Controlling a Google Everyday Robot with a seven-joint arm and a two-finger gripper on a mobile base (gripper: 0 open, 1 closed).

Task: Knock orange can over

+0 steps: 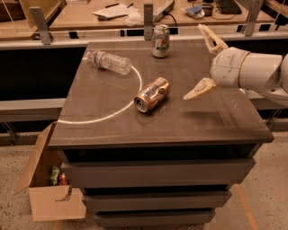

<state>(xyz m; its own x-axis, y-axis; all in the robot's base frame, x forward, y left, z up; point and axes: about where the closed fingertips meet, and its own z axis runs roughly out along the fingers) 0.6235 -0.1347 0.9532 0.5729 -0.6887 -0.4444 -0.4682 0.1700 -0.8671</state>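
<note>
The orange can [152,94] lay on its side mid-table [216,130], still rolling, so the knocking looked done. To its right hovered the gripper [194,62], fingers spread wide, holding nothing. Farther back a water bottle [109,62] lay flat and a white-and-green can [160,40] stood upright.

Setting: office-style robot lab.
Evidence: dark desk [216,126] over a stack of grey drawers [157,173]. Pale workbench [81,18] behind it, carrying loose papers [110,11], a keyboard [228,6] and cables [170,19]. Metal uprights [39,22] along its front edge. Open cardboard box [49,202] on speckled floor [265,197]. Robot gripper [194,62] above the desk's right side, jaws spread wide, on a white arm [252,69] entering from the right.
</note>
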